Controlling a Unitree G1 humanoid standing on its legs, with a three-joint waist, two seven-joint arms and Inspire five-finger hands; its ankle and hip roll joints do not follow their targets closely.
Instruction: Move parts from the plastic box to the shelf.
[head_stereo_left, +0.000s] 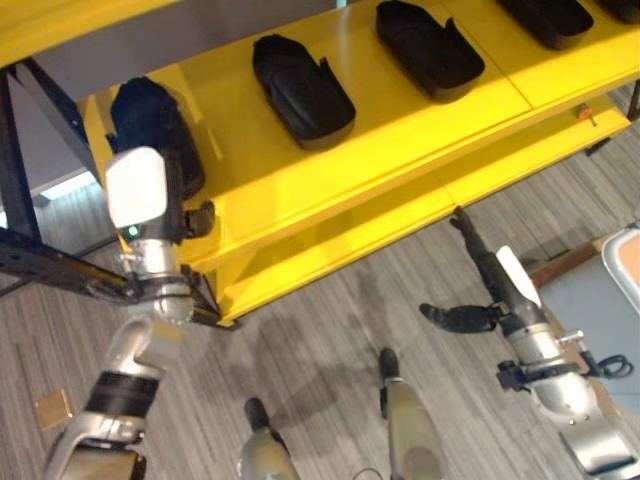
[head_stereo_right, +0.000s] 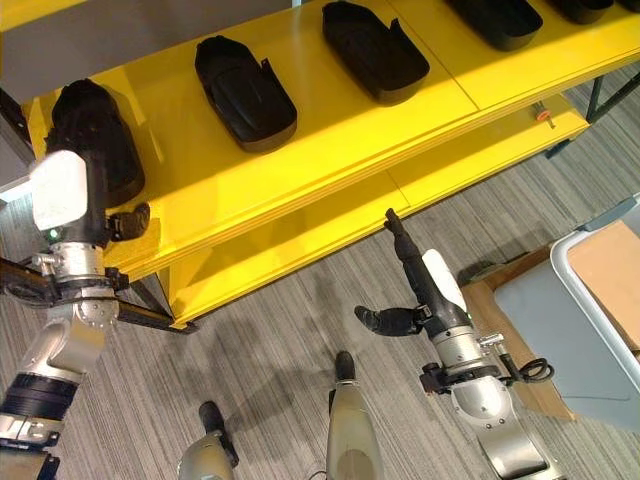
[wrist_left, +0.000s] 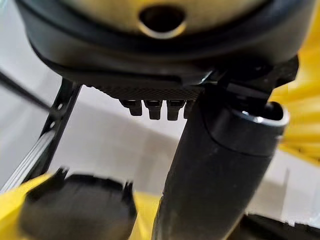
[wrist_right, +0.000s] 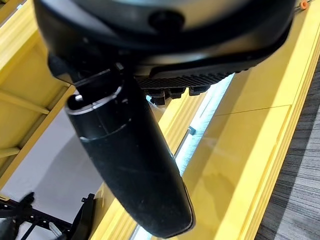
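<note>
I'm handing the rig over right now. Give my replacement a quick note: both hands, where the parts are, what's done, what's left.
Left hand: at the shelf's left end, over the leftmost black part; it is open and not gripping the part.
Right hand: open and empty, fingers straight, below the shelf's front edge.
Done: further black parts lie in a row on the middle shelf, among them a second and a third.
Left: clear the left hand, then fetch more from the plastic box at the right.

Grey striped carpet floor (head_stereo_left: 330, 330) under a black metal frame (head_stereo_left: 50, 265).
</note>
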